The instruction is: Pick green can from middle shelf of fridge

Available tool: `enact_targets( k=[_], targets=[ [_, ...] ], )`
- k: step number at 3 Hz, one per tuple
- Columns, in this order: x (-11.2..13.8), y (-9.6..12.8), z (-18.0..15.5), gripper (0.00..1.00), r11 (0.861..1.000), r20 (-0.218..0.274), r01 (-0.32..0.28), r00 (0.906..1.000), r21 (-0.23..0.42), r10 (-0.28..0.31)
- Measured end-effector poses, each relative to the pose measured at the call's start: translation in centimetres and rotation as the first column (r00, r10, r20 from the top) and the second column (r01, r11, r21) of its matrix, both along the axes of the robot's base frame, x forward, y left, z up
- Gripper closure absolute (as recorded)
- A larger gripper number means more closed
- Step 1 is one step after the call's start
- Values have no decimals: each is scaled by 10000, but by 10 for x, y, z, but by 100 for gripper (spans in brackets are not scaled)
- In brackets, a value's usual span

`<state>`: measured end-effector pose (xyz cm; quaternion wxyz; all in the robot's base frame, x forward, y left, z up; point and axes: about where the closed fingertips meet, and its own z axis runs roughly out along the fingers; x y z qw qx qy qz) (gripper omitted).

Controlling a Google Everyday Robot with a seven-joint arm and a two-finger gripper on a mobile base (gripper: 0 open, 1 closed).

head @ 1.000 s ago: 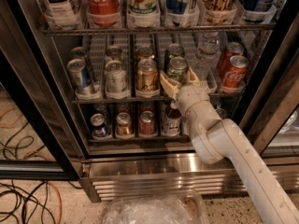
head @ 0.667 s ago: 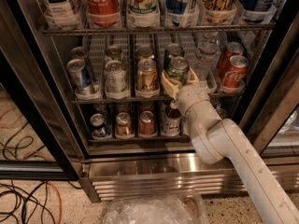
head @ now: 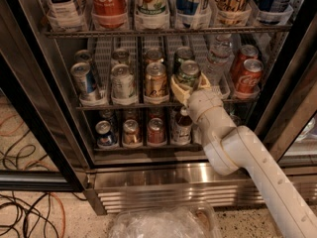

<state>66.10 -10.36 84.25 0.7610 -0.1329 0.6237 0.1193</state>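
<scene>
**Q:** What stands on the surface of the middle shelf [head: 99, 106] of the fridge [head: 163, 180], read from the left?

**A:** A blue-and-silver can [head: 84, 81], a silver can [head: 122, 81], a gold-orange can [head: 156, 79], the green can [head: 188, 71], a small clear bottle [head: 216, 63], and two red Coca-Cola cans [head: 246, 76] at the far right. All stand upright in their lanes.

**Q:** Where does the green can lie relative to the pincer [head: 189, 87]?

**A:** The can stands at the front of its lane, between the pincer's pale fingers [head: 176, 88]. These are closed around its lower half, one at each side. The silver top and green upper band show above them. The cream arm [head: 257, 167] enters from the lower right.

**Q:** What surrounds that shelf?

**A:** Cables [head: 20, 217] lie on the floor at the left. Drink cans [head: 109, 1] fill the rack above, and short cans [head: 130, 132] the rack below. Crumpled clear plastic [head: 158, 224] lies at bottom centre.
</scene>
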Motion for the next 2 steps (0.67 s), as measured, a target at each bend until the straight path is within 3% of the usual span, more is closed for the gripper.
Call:
enact_targets(
  k=[2],
  targets=[
    [-8,-1,20,100,9997,242,-147,9996,-182,152]
  ],
)
